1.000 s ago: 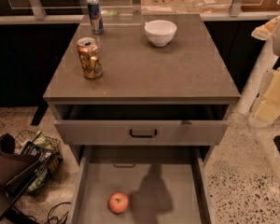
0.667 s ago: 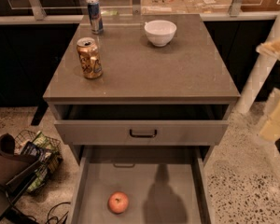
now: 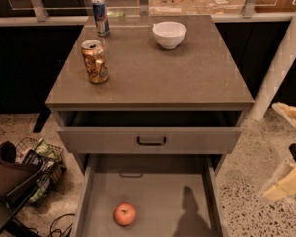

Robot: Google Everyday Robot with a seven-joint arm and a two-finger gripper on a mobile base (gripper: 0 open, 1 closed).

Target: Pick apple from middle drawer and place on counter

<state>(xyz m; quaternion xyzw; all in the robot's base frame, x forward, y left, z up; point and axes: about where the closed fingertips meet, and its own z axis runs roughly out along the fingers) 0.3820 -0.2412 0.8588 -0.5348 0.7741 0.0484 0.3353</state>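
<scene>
The apple, small and red-orange, lies on the floor of the pulled-out middle drawer, left of centre and near the front. The counter is the grey-brown top of the cabinet above it. My gripper is at the far right edge of the view, over the terrazzo floor, to the right of the drawers and well away from the apple. Its two pale yellowish fingers stand apart and hold nothing. Its shadow falls on the drawer floor to the right of the apple.
On the counter stand a white bowl, a gold can and a blue can. A shallower drawer with a dark handle is slightly open above the middle drawer. A wire basket sits on the floor at left; a white post at right.
The gripper has moved lower and further right in the view. Its shadow on the drawer floor has shifted right. The apple, cans and bowl have not moved.
</scene>
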